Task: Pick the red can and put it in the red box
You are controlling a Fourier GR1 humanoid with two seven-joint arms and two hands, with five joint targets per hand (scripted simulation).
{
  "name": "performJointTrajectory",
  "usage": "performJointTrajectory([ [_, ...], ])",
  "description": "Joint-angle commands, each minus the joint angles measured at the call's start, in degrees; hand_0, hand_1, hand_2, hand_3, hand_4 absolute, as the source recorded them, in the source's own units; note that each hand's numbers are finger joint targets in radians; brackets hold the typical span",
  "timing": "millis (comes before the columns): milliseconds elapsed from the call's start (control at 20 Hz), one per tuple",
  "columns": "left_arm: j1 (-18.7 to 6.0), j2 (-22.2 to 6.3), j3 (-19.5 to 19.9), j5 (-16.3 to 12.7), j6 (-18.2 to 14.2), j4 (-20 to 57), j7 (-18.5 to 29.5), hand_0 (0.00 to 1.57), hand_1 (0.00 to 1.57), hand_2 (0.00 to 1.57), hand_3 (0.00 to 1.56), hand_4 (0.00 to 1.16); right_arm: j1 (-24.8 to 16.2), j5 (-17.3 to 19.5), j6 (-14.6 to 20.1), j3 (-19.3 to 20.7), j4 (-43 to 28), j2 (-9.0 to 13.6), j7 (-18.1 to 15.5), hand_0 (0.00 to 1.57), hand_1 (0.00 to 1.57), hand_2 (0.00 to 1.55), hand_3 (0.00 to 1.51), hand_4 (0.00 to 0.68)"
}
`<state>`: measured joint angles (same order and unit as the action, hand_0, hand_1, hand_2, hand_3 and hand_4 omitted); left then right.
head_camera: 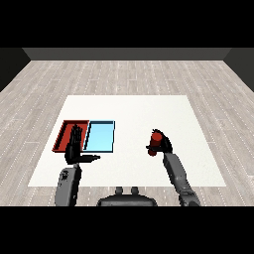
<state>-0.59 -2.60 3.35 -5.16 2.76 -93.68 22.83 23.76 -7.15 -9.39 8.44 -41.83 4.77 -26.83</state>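
The white bench (129, 106) fills the middle of the frame, with grey plank floor (124, 74) around it. At the left of the bench lie two shallow trays side by side, touching along one edge: the red tray (65, 130) furthest left and the light blue tray (100, 136) just to its right. The left hand (74, 144) comes up from the lower left corner on its grey forearm and sits over the right part of the red tray; its fingers are straight and point toward the top of the frame, held close together, while the thumb sticks out to the right toward the lower edge of the blue tray. It holds nothing. To the right of centre, well apart from both trays, the right hand (161, 144) rises on its forearm from the lower right. Its fingers are curled round the red can (156, 139), which stands roughly upright in the grasp, its red top showing above the black fingers and a bit of red below them. Whether the can touches the bench or is lifted cannot be told.
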Motion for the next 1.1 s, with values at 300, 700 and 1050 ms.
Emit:
performJointTrajectory([
  [300,-0.43,2.22,-1.56,2.60,-0.90,6.28,6.59,0.00,0.00,0.00,0.00,0.00,0.90,3.06,6.72,-0.95,1.85,-0.72,-1.79,1.46,1.46,1.45,1.40,0.587],
  [700,0.20,0.05,-1.31,-0.10,0.73,-1.69,-1.07,0.00,0.00,0.00,0.00,0.00,2.28,3.90,4.49,-1.62,-1.76,1.84,-2.53,1.44,1.44,1.43,1.37,0.615],
  [1050,-1.97,0.44,-2.00,-0.20,1.34,0.96,-1.62,0.00,0.00,0.00,0.00,0.00,-5.69,2.95,6.21,-5.14,-28.43,2.17,9.73,1.44,1.44,1.43,1.38,0.622],
])
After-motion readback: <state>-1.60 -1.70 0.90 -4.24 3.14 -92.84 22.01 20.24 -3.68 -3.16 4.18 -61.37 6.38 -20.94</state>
